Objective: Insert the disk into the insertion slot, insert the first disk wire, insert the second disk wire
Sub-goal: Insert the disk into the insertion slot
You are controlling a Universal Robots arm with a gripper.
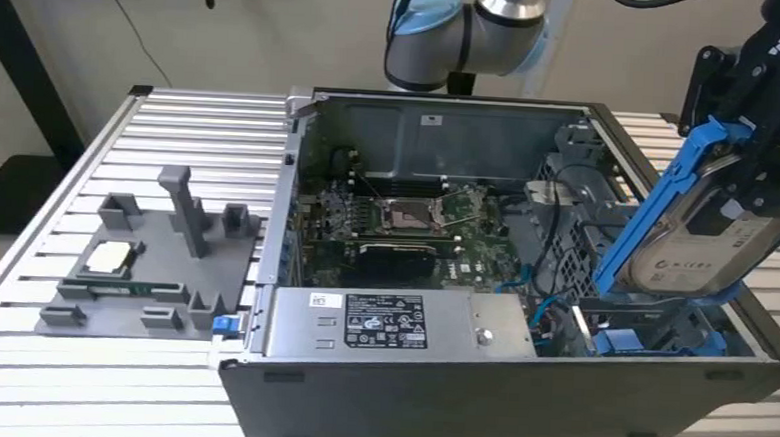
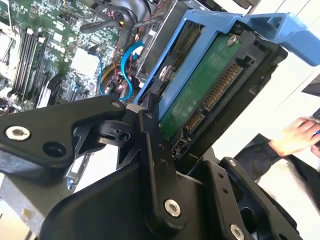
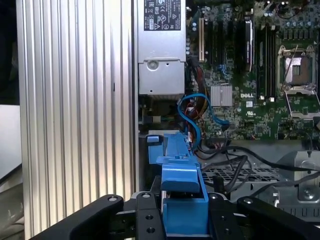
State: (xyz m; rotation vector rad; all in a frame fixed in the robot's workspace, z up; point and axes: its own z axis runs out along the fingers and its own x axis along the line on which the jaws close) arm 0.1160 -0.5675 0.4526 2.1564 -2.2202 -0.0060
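Note:
My gripper (image 1: pixel 749 202) is shut on the disk (image 1: pixel 698 257), a silver drive with a white label in a bright blue frame (image 1: pixel 668 188). It hangs tilted, nearly on edge, over the near corner of the open computer case on the exterior view's right. Its lower end is just above the insertion slot (image 1: pixel 651 340), a dark bay with blue clips. In the second wrist view the disk's green circuit board (image 2: pixel 200 85) and connector face the camera between the black fingers (image 2: pixel 152 150). In the first wrist view the blue frame (image 3: pixel 180 192) sits between both fingers (image 3: pixel 142 217).
A grey labelled power-supply box (image 1: pixel 384 323) lies along the case's near wall. The motherboard (image 1: pixel 404 214) and loose blue cables (image 1: pixel 545 312) are beside the bay. A grey parts fixture (image 1: pixel 147 266) sits on the slatted table (image 1: pixel 88 383). A person's hand (image 2: pixel 300 135) is nearby.

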